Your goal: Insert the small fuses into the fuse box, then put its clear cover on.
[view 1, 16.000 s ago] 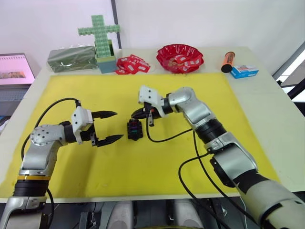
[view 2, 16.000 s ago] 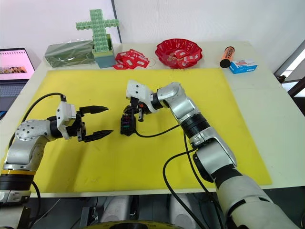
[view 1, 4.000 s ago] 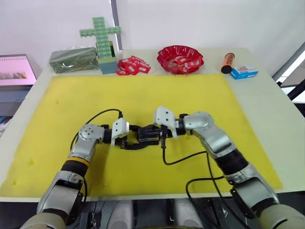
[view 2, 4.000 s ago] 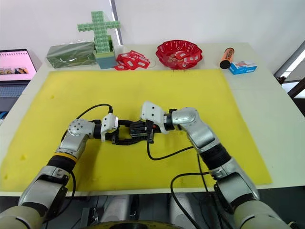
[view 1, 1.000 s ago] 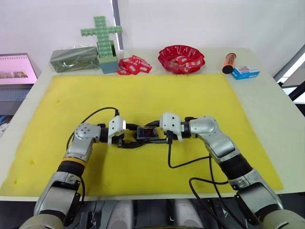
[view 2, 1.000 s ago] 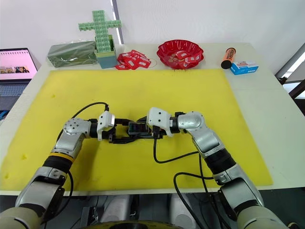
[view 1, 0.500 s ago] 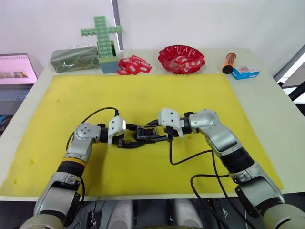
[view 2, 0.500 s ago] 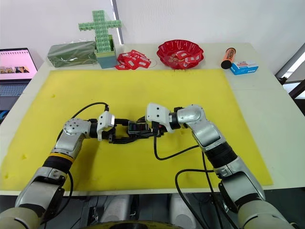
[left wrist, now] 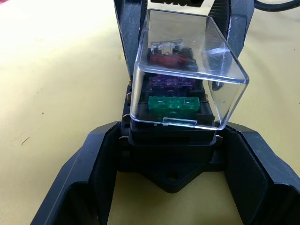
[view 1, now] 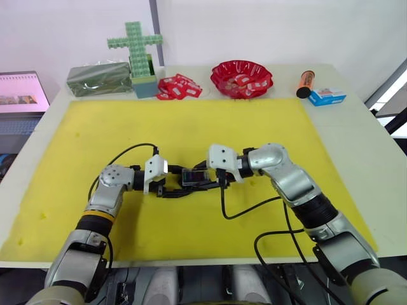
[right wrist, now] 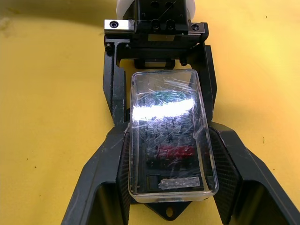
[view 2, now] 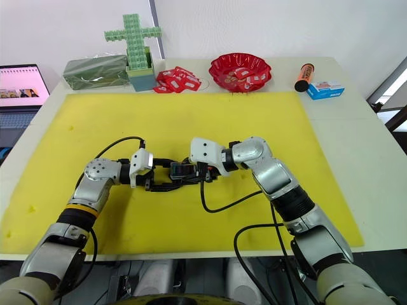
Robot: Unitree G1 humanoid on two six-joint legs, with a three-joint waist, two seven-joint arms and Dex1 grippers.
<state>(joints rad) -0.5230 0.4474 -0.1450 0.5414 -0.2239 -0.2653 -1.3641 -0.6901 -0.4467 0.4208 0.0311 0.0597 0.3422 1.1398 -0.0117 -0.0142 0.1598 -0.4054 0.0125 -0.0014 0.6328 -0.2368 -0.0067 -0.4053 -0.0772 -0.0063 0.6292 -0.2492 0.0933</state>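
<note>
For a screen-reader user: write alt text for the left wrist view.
A clear cover sits on a black fuse box on yellow foam, with a red fuse, purplish fuses and a green fuse visible beneath it. The left gripper holds the box's base between its jaws.

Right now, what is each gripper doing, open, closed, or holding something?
Left gripper: closed on the fuse box.
Right gripper: closed on the clear cover, on the box.
</note>
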